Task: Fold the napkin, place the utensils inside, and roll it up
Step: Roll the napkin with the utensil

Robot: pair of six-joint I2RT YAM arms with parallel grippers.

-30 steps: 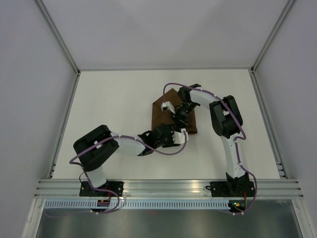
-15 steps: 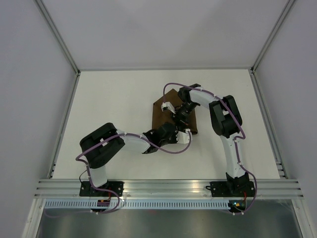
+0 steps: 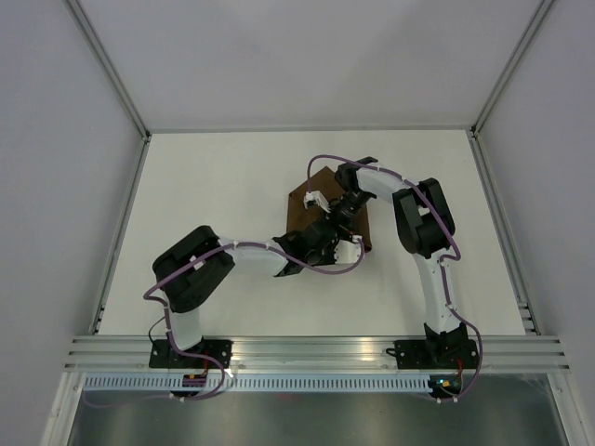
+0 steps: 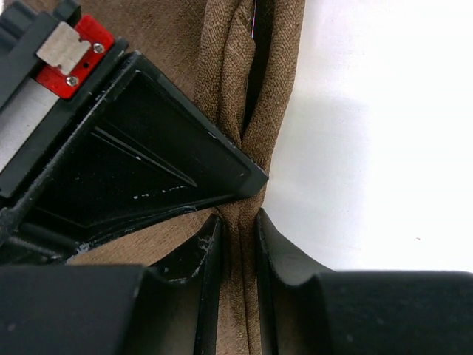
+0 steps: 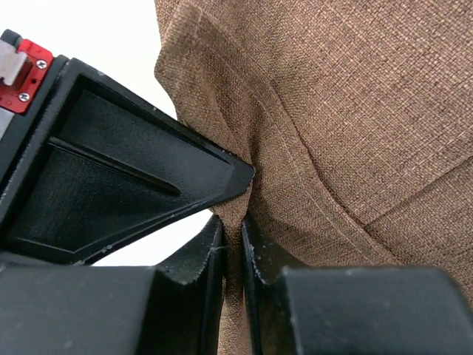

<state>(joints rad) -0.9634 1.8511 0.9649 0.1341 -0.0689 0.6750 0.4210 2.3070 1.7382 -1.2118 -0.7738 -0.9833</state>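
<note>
Fingers on both arms are clamped on cloth. We note the left fingers [image 4: 213, 251] pinching a raised ridge of the napkin [image 4: 229, 89]; brown weave fills the gap between them. From the tips the ridge runs away across the left wrist view, with bare white bench [image 4: 384, 148] just beside it.

The right fingers [image 5: 222, 244] nip a thinner fold of the same napkin [image 5: 355, 111], with only a very narrow gap between them. Creases and a hem line cross the fabric beyond the tips.

From the top camera we see the napkin [image 3: 299, 206] lying right of the bench's middle, bunched and partly folded, with one corner pointing to the far side. Much of it is hidden under the two wrists. The left fingers [image 3: 327, 239] sit at its near edge and the right fingers [image 3: 337, 219] just beyond them, the two close together.

The left arm [image 3: 242, 260] stretches low across the bench [image 3: 214, 186] from its base. The right arm [image 3: 423, 223] bends back over the cloth from the right. Purple cables [image 3: 325, 160] loop along both arms. An aluminium rail [image 3: 316, 351] runs along the near edge.
</note>
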